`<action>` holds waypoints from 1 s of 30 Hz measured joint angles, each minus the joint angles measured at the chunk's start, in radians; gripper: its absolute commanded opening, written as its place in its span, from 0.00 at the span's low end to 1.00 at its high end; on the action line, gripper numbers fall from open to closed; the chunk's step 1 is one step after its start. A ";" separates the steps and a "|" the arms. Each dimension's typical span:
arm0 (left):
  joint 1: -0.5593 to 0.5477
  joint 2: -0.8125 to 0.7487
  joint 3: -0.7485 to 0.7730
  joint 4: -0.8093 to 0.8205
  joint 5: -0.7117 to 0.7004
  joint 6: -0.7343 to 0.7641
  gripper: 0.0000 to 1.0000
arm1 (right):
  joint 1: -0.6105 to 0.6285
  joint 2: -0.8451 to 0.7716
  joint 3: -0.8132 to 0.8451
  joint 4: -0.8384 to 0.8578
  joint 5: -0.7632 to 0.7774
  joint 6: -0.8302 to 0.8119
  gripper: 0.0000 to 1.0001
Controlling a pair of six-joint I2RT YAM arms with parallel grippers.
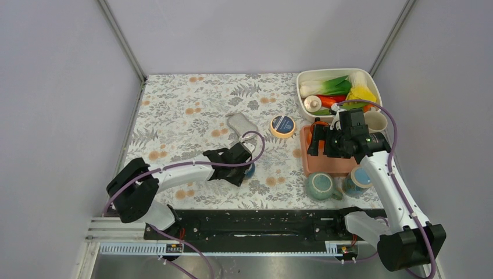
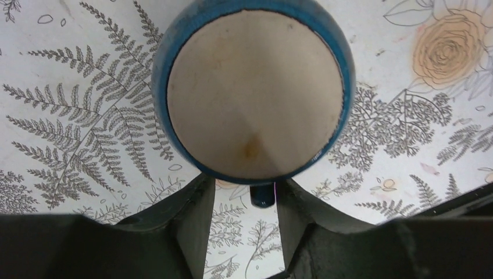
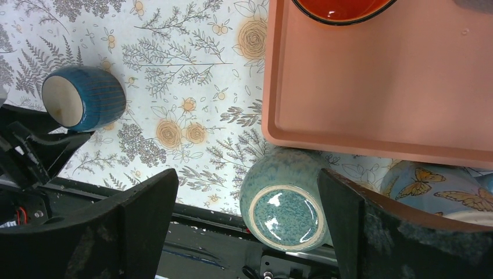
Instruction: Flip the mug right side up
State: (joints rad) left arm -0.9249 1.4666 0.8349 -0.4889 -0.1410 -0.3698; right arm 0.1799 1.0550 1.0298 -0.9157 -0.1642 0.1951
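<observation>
Left gripper point(image 2: 243, 197): I see jaws part open, straddling the handle point(image 2: 263, 196), gripping nothing
Blue mug point(image 2: 256, 93): base up on the floral cloth point(image 2: 75, 116), at the left fingertips
Right gripper point(image 3: 247, 177): jaws wide, empty, above tray edge, behind green mug point(image 3: 285, 203)

We see a table point(image 1: 174, 110) covered in a fern-and-flower print, with a white tub point(image 1: 302, 96) of vegetables in its far right corner, a cream cup point(image 1: 376, 120) beside it, and a salmon tray point(image 1: 325, 165) along the right edge. Toward the middle lie a grey pouch point(image 1: 242, 123) and a round blue-topped tin point(image 1: 283, 125). Near the near edge stand a blue mug point(image 2: 254, 93), base up, a green mug point(image 1: 320, 186) and a butterfly mug point(image 1: 357, 181).
</observation>
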 measured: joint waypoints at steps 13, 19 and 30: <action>0.031 0.048 0.001 0.065 -0.011 0.064 0.00 | 0.000 -0.027 -0.022 0.006 -0.015 -0.005 0.99; 0.152 0.046 0.028 0.064 0.095 0.082 0.00 | 0.000 -0.039 -0.049 0.039 -0.066 0.004 1.00; 0.264 -0.002 0.196 0.082 0.396 0.092 0.00 | 0.115 -0.103 -0.076 0.215 -0.119 0.154 0.99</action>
State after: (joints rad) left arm -0.6605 1.4651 1.0306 -0.4065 0.2546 -0.2779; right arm 0.2951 0.9516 0.9539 -0.7010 -0.2832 0.3496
